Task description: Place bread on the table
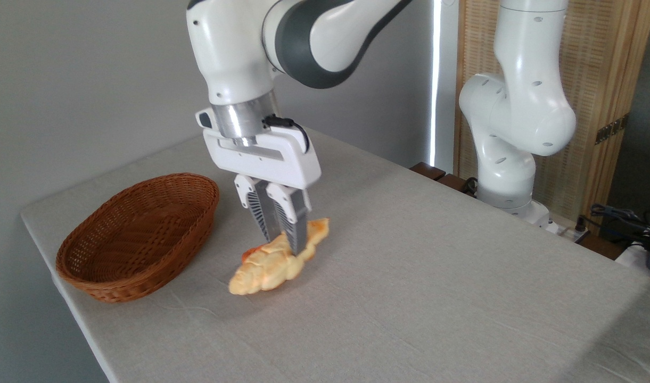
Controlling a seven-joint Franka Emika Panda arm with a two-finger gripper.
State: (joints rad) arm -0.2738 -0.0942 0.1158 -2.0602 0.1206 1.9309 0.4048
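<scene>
The bread (pixel 269 266), a long pale golden braided loaf, hangs tilted just above the table (pixel 410 276), its left end lower. My gripper (pixel 285 246) is opening at the loaf's middle, fingers pointing down. The loaf sits in front of the small orange bun (pixel 248 254) and hides nearly all of it; only an orange sliver shows at its left. I cannot tell whether the loaf's low end touches the cloth.
A brown oval wicker basket (pixel 138 234) stands at the left, near the table's corner, with nothing in it. The arm's white base (pixel 511 133) rises at the back right. Cables and dark gear (pixel 633 223) lie beyond the right edge.
</scene>
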